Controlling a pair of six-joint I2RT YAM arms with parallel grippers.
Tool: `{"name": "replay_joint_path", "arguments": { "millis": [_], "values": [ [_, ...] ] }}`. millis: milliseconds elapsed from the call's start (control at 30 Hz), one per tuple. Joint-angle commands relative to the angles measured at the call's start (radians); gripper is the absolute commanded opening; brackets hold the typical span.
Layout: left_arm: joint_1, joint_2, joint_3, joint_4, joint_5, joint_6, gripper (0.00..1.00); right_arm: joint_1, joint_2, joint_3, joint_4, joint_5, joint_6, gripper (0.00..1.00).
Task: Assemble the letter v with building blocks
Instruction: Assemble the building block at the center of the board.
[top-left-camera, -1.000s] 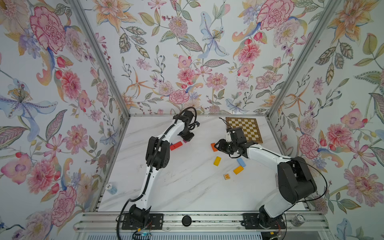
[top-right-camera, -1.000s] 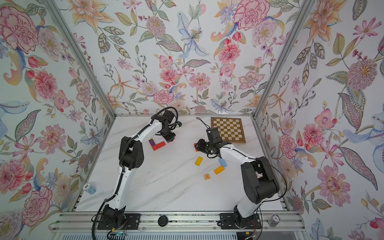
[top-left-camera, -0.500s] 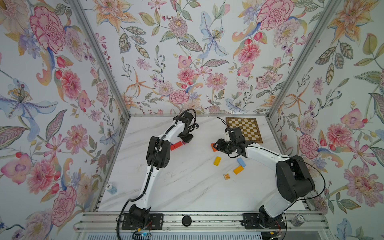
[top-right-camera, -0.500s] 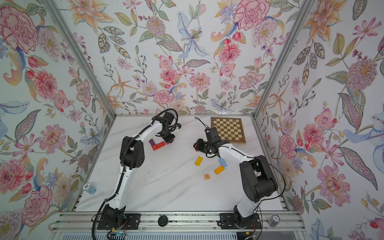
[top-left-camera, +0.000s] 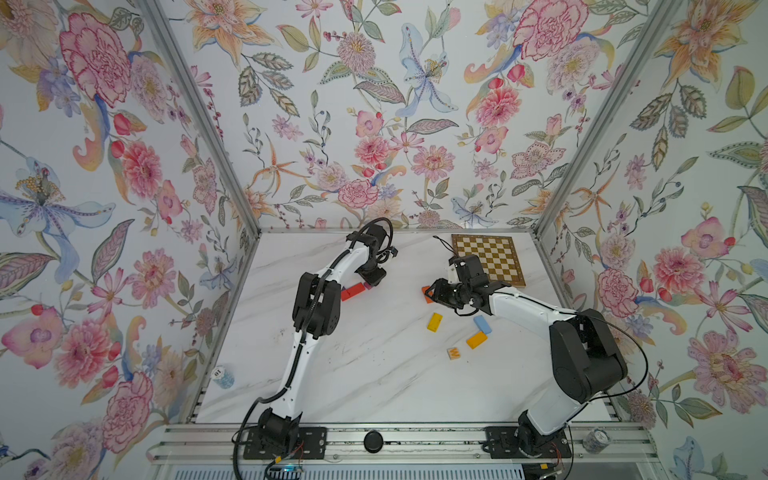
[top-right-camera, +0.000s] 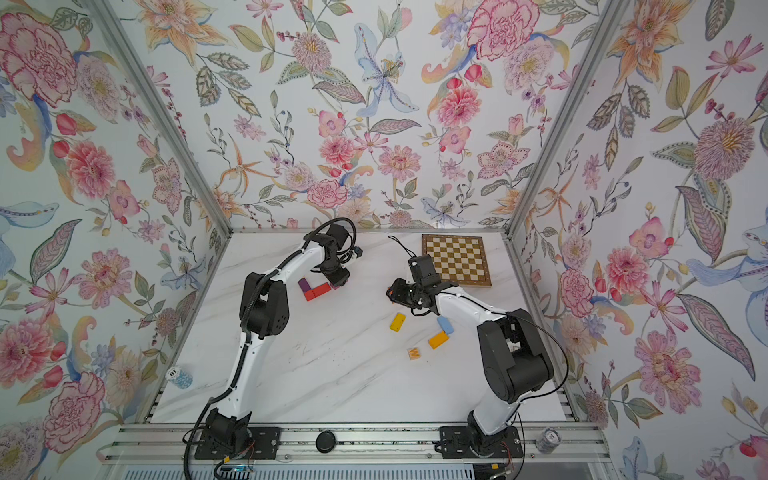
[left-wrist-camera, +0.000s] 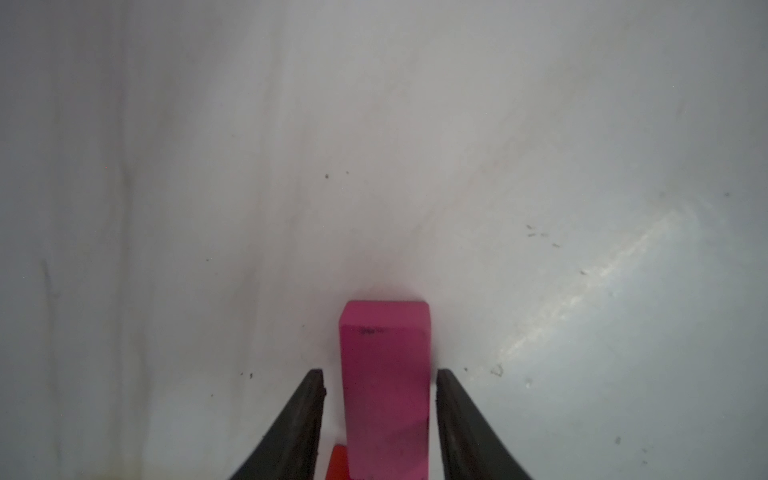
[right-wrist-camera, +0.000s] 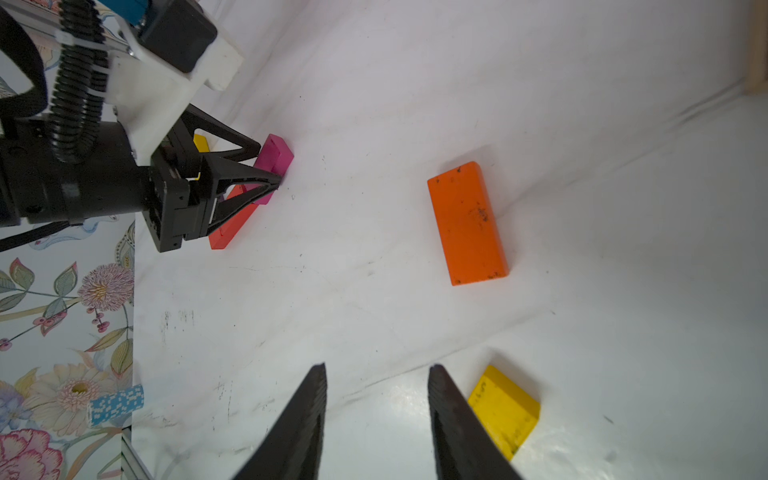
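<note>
While your left gripper (left-wrist-camera: 380, 372) is straddling the magenta block (left-wrist-camera: 384, 386), its jaws are standing only a little wider than the block. The left wrist view is showing a sliver of marble tabletop (left-wrist-camera: 374, 166) on each side of it, so nothing is being gripped. The magenta block is lying flat, its near end just beside the red block (top-right-camera: 317, 291). In a top view the red one is meeting a purple block (top-right-camera: 304, 284) at a corner, and the three are forming an angled line left of centre in the rear half of the table. Your right gripper (right-wrist-camera: 377, 370) is hanging over the tabletop with its jaws partly apart and nothing between them. An orange block (right-wrist-camera: 467, 222) is lying flat ahead of it, and a yellow block (right-wrist-camera: 505, 409) is sitting just beside one finger; whether they are touching I cannot tell. In both top views the loose pieces are lying right of centre — the yellow block, a light blue block (top-left-camera: 482, 324) just beside a yellow-orange block (top-left-camera: 476, 339), and a small cube marked W (top-left-camera: 454, 353) nearest the front. The chessboard (top-left-camera: 490, 257) is lying flat in the right rear corner, behind the right gripper.
</note>
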Motion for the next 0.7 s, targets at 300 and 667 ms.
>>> {"name": "replay_joint_path", "arguments": {
  "millis": [300, 667],
  "values": [
    [0.012, -0.016, -0.018, 0.020, -0.054, -0.002, 0.59, 0.013, 0.018, 0.030, -0.006, -0.003, 0.005, 0.42],
    [0.008, -0.135, -0.019, 0.059, -0.028, -0.050, 0.63, 0.016, 0.032, 0.114, -0.019, -0.013, -0.028, 0.45]
  ]
}}
